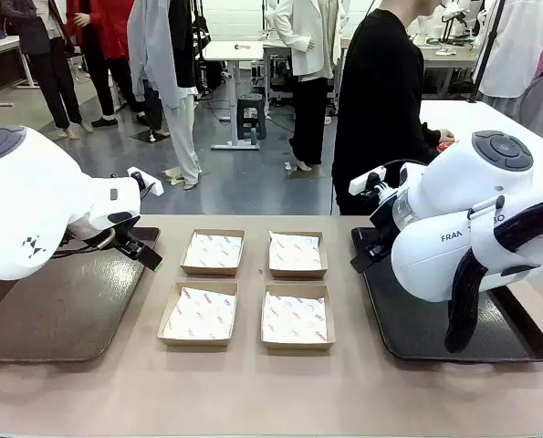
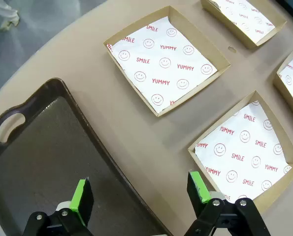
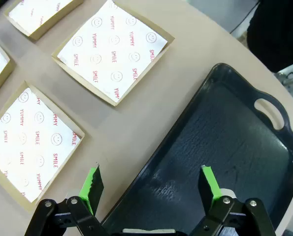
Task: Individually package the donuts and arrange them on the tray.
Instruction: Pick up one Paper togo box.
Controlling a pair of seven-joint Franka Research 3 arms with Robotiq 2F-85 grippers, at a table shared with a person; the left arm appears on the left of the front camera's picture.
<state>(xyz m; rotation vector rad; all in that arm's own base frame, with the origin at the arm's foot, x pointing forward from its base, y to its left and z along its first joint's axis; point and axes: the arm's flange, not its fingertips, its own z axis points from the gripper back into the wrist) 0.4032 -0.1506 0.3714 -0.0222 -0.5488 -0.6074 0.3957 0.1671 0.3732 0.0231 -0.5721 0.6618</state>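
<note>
The donuts are out of view. Several shallow cardboard boxes lined with smiley-print paper lie empty mid-table, such as the near left box [image 1: 199,314] and the far right box [image 1: 297,254]. A dark tray [image 1: 61,310] lies at the left and a black tray [image 1: 454,333] at the right. My left gripper [image 2: 141,194] hangs open over the right edge of the left tray [image 2: 38,147], beside a lined box [image 2: 244,147]. My right gripper [image 3: 153,184] hangs open over the left edge of the black tray [image 3: 235,137], beside another lined box [image 3: 30,142]. Nothing is between either pair of fingers.
A person in black [image 1: 381,100] stands at the far side of the table, turned towards the right, with a small red thing [image 1: 445,144] by the hand, too small to tell. Both bulky white arms [image 1: 34,205] [image 1: 472,228] hang over the trays.
</note>
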